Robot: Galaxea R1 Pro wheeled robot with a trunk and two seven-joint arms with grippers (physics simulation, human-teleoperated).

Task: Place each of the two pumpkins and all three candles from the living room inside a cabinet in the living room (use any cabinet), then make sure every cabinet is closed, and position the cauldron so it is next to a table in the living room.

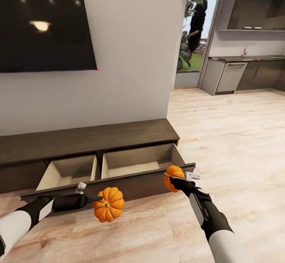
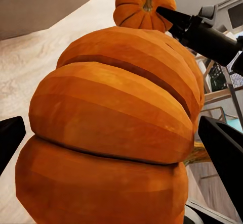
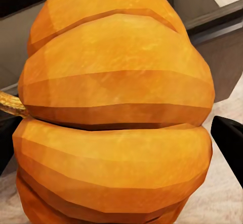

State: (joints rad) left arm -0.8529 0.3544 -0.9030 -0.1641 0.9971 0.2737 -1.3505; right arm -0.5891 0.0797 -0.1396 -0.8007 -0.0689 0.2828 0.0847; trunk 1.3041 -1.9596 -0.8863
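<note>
Here two pumpkins are in sight, one in each pincer. In the head view the left pincer, low and left of centre, is clenched on the left pumpkin, which hangs over the wood floor just in front of the cabinet. The right pincer, a little right of centre, is clenched on the right pumpkin, held against the front edge of the right drawer. The cabinet stands along the wall in the lower half of the frame with two drawers pulled out side by side, the left drawer and the right one, both showing pale beige insides. One dark screen fills the upper left. In the left wrist view the held pumpkin looms between the dark fingers, with the other pumpkin at the top. In the right wrist view its pumpkin sits close, stem toward the frame's left.
</note>
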